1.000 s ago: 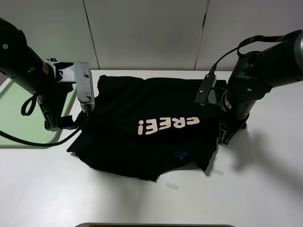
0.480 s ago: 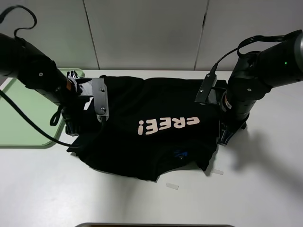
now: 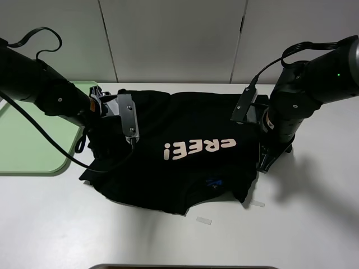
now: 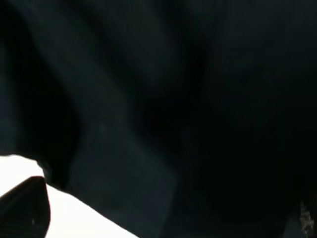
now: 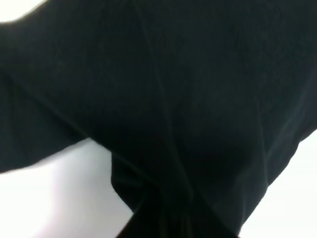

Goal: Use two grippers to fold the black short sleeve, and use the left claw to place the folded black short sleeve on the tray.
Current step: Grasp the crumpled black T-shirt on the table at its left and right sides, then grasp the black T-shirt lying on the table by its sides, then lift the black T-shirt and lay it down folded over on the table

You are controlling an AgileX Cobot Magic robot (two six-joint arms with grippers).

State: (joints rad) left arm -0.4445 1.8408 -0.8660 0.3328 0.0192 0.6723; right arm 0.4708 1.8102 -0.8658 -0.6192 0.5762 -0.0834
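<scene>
The black short sleeve (image 3: 185, 151) lies spread on the white table, with pale lettering (image 3: 199, 148) and a small blue mark (image 3: 213, 182) facing up. My left gripper (image 3: 101, 147) is low over the shirt's left part. In the left wrist view black cloth (image 4: 163, 109) fills the frame and one dark fingertip (image 4: 25, 208) shows over bare table, so the jaws' state is unclear. My right gripper (image 3: 265, 159) is at the shirt's right edge. In the right wrist view the cloth (image 5: 163, 109) bunches to a point at the jaws. The pale green tray (image 3: 28, 140) is at the far left.
Two small clear strips (image 3: 204, 221) (image 3: 257, 204) lie on the white table (image 3: 314, 224) in front of the shirt. A pale panelled wall (image 3: 174, 39) stands behind the table. The left arm's cable loops over the tray's near corner.
My left arm has swung to the right, from beside the tray to over the shirt's left part. The right arm has not moved.
</scene>
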